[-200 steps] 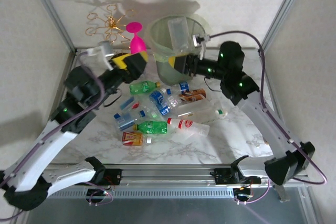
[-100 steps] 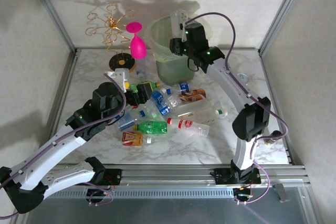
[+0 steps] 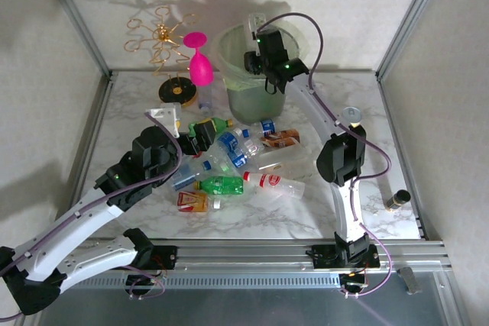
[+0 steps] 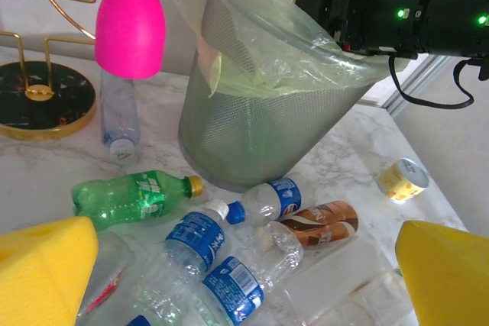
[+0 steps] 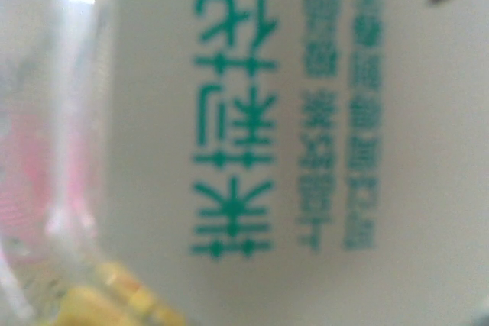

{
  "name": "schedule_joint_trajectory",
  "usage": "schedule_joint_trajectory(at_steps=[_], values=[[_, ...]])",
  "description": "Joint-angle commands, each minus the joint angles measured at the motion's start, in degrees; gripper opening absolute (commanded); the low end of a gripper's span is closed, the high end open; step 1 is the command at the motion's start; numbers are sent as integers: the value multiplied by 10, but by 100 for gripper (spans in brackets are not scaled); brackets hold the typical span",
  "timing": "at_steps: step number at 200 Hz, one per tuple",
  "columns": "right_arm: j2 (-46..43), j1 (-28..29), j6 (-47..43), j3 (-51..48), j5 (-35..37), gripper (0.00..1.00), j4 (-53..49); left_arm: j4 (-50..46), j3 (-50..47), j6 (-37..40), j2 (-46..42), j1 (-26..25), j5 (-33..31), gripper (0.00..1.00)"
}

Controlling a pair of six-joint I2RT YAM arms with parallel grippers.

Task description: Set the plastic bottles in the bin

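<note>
Several crushed plastic bottles (image 3: 237, 162) lie in a heap mid-table, green ones (image 4: 122, 200) and clear ones with blue (image 4: 195, 238), brown (image 4: 321, 223) or red (image 3: 271, 182) labels. My left gripper (image 3: 203, 132) hovers over the heap's left end, open, its yellow pads (image 4: 42, 272) far apart and nothing between them (image 4: 244, 284). The bin (image 3: 244, 101) stands behind the heap, lined with a thin bag (image 4: 267, 51). Over the bin's mouth, my right gripper (image 3: 256, 60) is shut on a plastic bottle with a white label and green characters (image 5: 252, 143), pressed close to the wrist camera.
A pink goblet (image 3: 200, 62) and a gold wire stand (image 3: 160, 40) on a black base (image 3: 179, 91) sit left of the bin, with a small clear bottle (image 4: 120, 112) beside them. A small can (image 4: 403, 179) lies right of the heap. A dark item (image 3: 396, 200) rests by the right edge.
The right arm swung down, carrying its bottle over the bin's mouth. The left arm came down from beside the goblet towards the heap, still open.
</note>
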Motion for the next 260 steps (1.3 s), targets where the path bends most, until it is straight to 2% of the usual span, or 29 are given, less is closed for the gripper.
schedule_joint_trajectory(at_steps=[1, 53, 107, 150, 169, 212, 260], values=[[5, -8, -13, -6, -18, 37, 3, 16, -11, 14, -5, -4, -31, 100], [14, -11, -19, -5, -21, 59, -4, 20, -17, 17, 2, -1, -43, 100], [-3, -10, -22, 6, -20, 60, -9, 22, -20, 16, 10, 1, -41, 100], [-53, -10, -29, 5, -25, 62, -17, 21, -20, 10, 16, 1, -37, 100], [-84, -10, -28, -5, -27, 62, -22, 11, 0, 18, 23, 0, 5, 100], [-216, -11, -14, -127, -33, 63, -2, -31, 59, -1, 25, -1, 40, 100], [-413, -41, 48, -364, -79, 63, 64, -21, 92, -6, 35, -4, 85, 99]])
